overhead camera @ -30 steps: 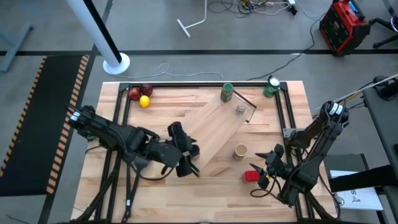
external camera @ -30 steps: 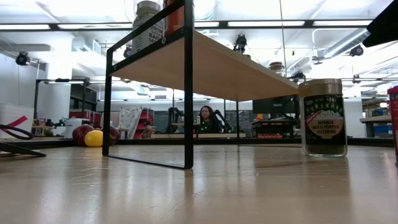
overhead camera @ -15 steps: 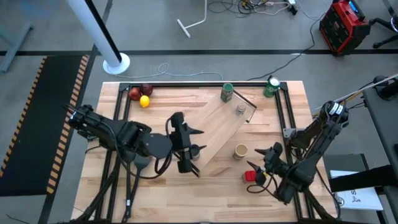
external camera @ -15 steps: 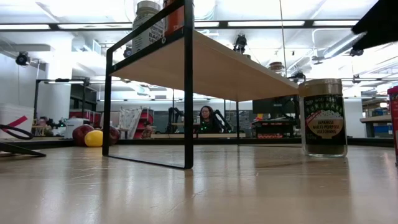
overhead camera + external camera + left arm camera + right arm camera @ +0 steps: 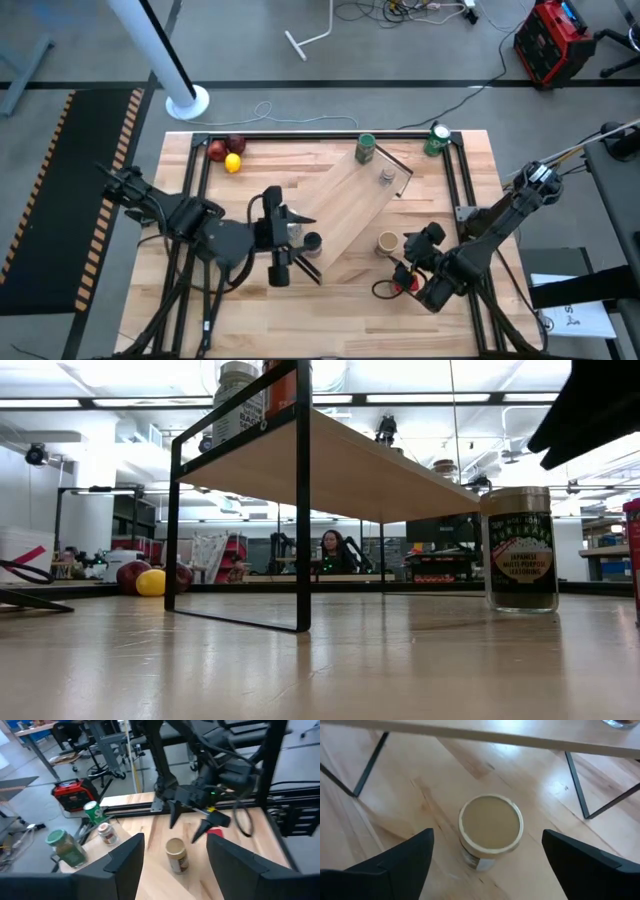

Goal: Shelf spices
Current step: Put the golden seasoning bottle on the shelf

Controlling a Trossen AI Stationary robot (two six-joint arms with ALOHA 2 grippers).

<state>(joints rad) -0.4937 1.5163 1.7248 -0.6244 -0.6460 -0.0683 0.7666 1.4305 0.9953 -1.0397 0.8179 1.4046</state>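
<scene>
The light-wood shelf (image 5: 350,205) stands slanted across the table. On it are a green-topped jar (image 5: 365,148) and a silvery-topped jar (image 5: 386,177) toward its far end. White-topped (image 5: 293,232) and black-topped (image 5: 312,241) jars are at its near end. My left gripper (image 5: 297,242) is open, level, just left of those two. The tan-topped jar (image 5: 491,826) stands on the table by the shelf. My right gripper (image 5: 487,833) is open and slants down over it, one finger to each side, touching nothing. The red-topped jar (image 5: 403,283) is half hidden behind that gripper.
A green can (image 5: 437,138) stands at the far right corner, and red and yellow fruit (image 5: 225,155) lie at the far left. Black frame rails (image 5: 300,137) run along the table's edges. In the low view the shelf (image 5: 350,460) rises on thin black legs and the tan jar (image 5: 518,550) stands beside it.
My left gripper has risen, uncovering the white- and black-topped jars at the shelf's near end. My right gripper has moved only a little, staying close to the tan jar.
</scene>
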